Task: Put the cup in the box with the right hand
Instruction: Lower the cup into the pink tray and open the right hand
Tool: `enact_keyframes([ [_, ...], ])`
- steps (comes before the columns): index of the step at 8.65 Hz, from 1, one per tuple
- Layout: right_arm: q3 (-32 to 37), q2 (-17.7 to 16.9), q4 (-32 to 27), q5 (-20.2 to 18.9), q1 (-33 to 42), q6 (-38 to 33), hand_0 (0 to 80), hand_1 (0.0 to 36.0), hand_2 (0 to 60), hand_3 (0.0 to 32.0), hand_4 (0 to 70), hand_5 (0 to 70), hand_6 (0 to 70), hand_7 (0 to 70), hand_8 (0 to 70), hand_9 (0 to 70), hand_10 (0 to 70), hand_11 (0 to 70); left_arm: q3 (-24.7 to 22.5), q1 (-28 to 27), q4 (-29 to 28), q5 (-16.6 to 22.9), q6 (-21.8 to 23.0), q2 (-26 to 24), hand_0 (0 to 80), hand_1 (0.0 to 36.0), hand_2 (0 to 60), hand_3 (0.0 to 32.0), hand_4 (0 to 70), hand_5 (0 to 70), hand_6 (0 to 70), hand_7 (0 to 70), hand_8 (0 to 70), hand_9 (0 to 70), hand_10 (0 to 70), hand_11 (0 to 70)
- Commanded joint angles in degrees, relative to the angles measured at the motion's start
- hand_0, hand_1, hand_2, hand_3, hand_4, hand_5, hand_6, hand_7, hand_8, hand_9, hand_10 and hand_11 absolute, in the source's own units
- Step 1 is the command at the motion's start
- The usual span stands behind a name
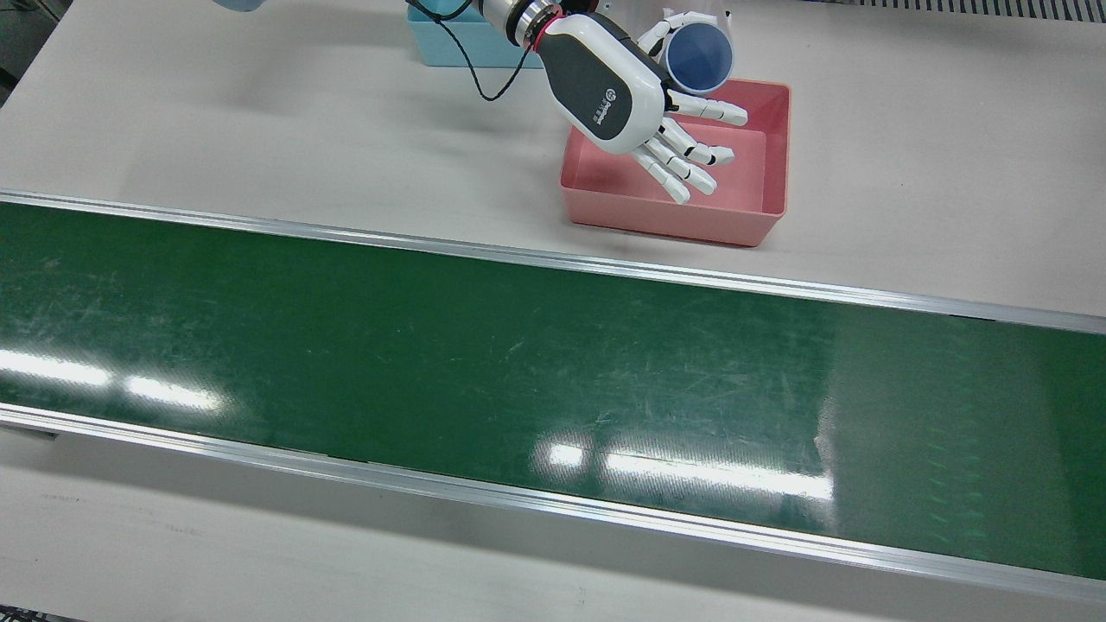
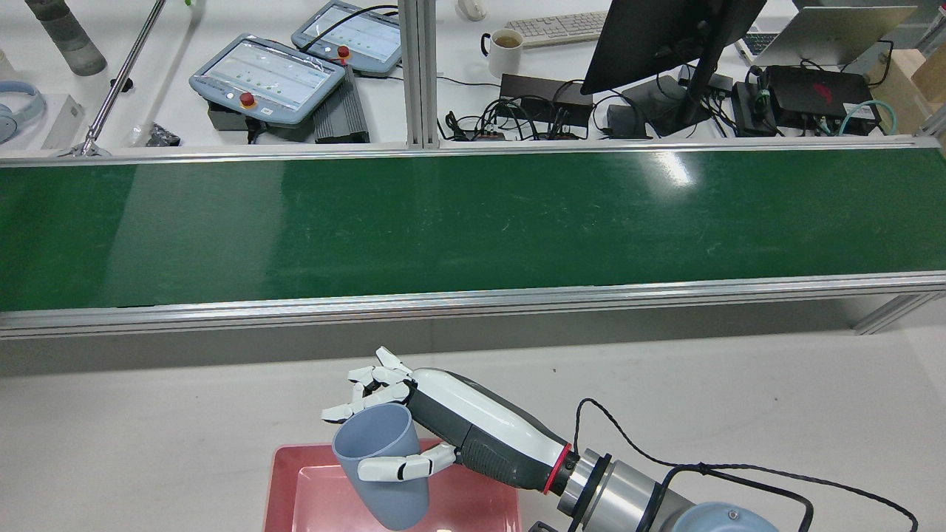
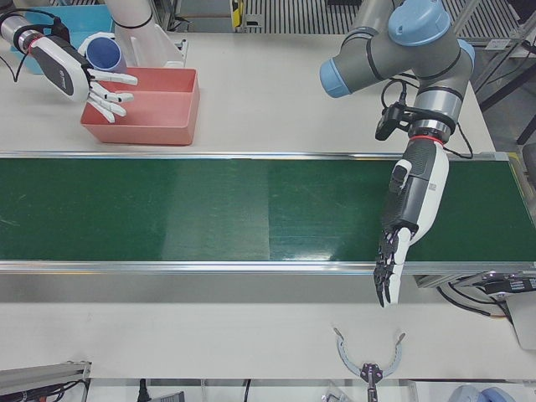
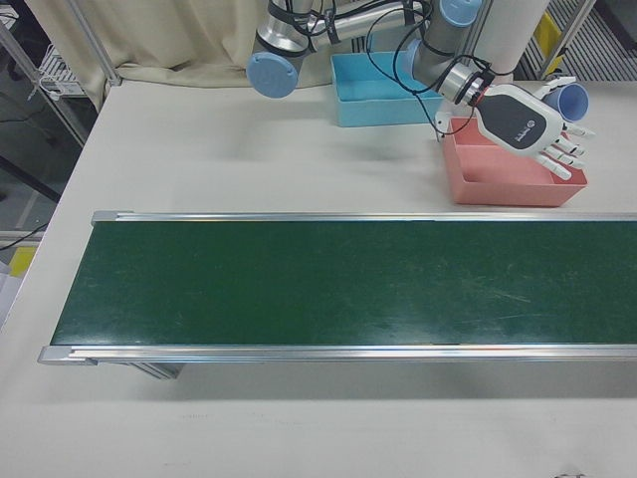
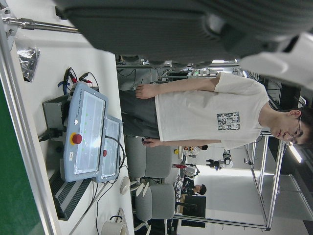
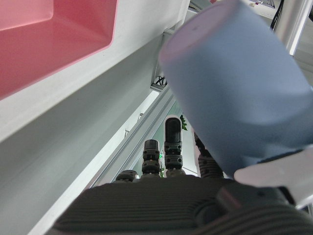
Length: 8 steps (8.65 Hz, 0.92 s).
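Here, cup [image 2: 381,465] tilted, mouth up, above box [image 2: 284,488]

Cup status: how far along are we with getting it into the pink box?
Done: the cup is picked up, held in the right robot hand and carried over the pink box. In hand: it hangs tilted above the box, still clear of its floor, with most of the fingers spread. Left: lower it in, release, and withdraw. The left robot hand hangs idle over the green belt.
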<state>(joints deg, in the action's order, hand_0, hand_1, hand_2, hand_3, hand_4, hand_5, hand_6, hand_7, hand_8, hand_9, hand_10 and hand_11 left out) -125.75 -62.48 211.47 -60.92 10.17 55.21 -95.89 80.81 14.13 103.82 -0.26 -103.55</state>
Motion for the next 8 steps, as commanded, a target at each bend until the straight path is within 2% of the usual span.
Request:
enact_keyframes([
  [1,-0.02,0.08,0.08,-0.08,0.29,-0.01,0.0,0.0,15.8,0.0,20.3,0.0,13.0,69.5,6.8,23.0,0.2,0.0,0.0,-0.03,0.02,-0.02,0.0,-0.07,0.0,0.0,0.0,0.0,0.0,0.0,0.0,0.0,0.0,0.0,0.0,0.0],
  [2,-0.02,0.17,0.08,0.09,0.29,-0.01,0.0,0.0,14.2,0.0,22.9,0.0,13.4,70.0,7.1,23.8,0.3,0.0,0.0,-0.03,0.02,-0.02,0.0,0.02,0.0,0.0,0.0,0.0,0.0,0.0,0.0,0.0,0.0,0.0,0.0,0.0],
  [4,-0.72,0.17,0.08,0.1,0.29,-0.01,0.0,0.0,19.8,0.0,25.5,0.0,14.4,70.0,7.9,25.9,0.3,0.0,0.0,-0.03,0.02,-0.02,0.0,0.02,0.0,0.0,0.0,0.0,0.0,0.0,0.0,0.0,0.0,0.0,0.0,0.0],
  [5,-3.34,-0.44,0.52,0.01,1.94,-0.01,12.7,0.0,4.2,0.0,38.2,0.0,16.2,70.0,9.8,29.1,1.5,1.3,0.0,-0.03,0.02,-0.02,0.0,0.02,0.0,0.0,0.0,0.0,0.0,0.0,0.0,0.0,0.0,0.0,0.0,0.0],
  [6,-6.93,-2.8,0.78,0.09,5.09,-0.01,55.0,25.6,33.0,0.0,29.1,7.6,21.8,70.0,16.9,38.9,6.1,10.8,0.0,0.05,0.02,-0.02,0.0,0.02,0.0,0.0,0.0,0.0,0.0,0.0,0.0,0.0,0.0,0.0,0.0,0.0],
  [7,-10.97,-5.69,1.92,0.18,9.47,-0.19,77.0,36.0,60.0,0.0,19.3,13.6,25.1,70.0,21.5,43.5,9.5,17.5,0.0,0.05,0.02,-0.02,0.0,0.02,0.0,0.0,0.0,0.0,0.0,0.0,0.0,0.0,0.0,0.0,0.0,0.0],
  [8,-13.71,-8.16,3.49,0.18,15.35,-1.58,75.7,36.0,60.0,0.0,16.9,14.2,26.0,70.0,23.4,45.6,11.9,21.1,0.0,0.05,-0.06,-0.02,0.0,0.02,0.0,0.0,0.0,0.0,0.0,0.0,0.0,0.0,0.0,0.0,0.0,0.0],
])
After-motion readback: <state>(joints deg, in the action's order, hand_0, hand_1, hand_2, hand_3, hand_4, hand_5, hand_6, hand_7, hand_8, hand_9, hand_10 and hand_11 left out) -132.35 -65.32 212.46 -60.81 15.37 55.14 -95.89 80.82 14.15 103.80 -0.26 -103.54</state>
